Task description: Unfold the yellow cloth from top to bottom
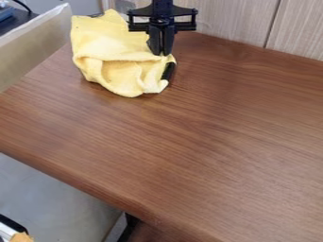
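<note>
The gripper (161, 51) hangs down at the top of the camera view, over the right edge of the yellow cloth (114, 42). Its two fingers stand together, and I see no cloth pinched between them. The cloth lies bunched at the table's upper left, with a fold running across its middle and loose creases in its lower part. A narrow dark patch shows along the cloth's lower right edge; I cannot tell what it is.
The brown wooden table (189, 142) spreads to the right and front of the cloth. Behind it stands a pale wood-grain wall (233, 21). A light panel (35, 45) rises beside the table's upper left edge.
</note>
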Available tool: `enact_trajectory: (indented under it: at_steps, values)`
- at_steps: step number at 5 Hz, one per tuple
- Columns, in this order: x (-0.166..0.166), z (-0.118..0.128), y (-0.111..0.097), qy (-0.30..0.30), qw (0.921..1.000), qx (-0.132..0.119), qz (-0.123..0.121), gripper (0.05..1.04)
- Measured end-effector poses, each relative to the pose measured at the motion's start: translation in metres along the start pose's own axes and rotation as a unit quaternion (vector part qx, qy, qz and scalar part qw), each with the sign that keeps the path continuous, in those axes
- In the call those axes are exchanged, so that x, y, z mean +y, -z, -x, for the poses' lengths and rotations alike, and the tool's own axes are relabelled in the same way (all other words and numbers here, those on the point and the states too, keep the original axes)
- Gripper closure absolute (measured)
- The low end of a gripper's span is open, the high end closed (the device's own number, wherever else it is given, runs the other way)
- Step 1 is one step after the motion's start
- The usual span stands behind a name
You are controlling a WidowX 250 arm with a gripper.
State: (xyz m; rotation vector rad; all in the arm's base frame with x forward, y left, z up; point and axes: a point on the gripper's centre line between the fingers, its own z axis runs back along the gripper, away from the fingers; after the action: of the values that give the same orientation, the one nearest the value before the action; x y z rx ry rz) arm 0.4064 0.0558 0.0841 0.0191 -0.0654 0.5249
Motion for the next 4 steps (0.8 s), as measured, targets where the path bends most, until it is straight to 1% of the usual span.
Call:
enact_trajectory:
  at_steps: [1,2,3,4]
  values:
    - [0.001,0.002,0.002,0.001,1.0000,0.003,-0.002,0.954]
    - [0.002,0.001,-0.011,0.011,0.9999,-0.010,0.001,1.021]
    - [0.006,0.002,-0.030,0.015,0.9993,-0.034,0.000,1.029]
    - [0.023,0.009,-0.057,0.005,0.9980,-0.063,0.007,1.029]
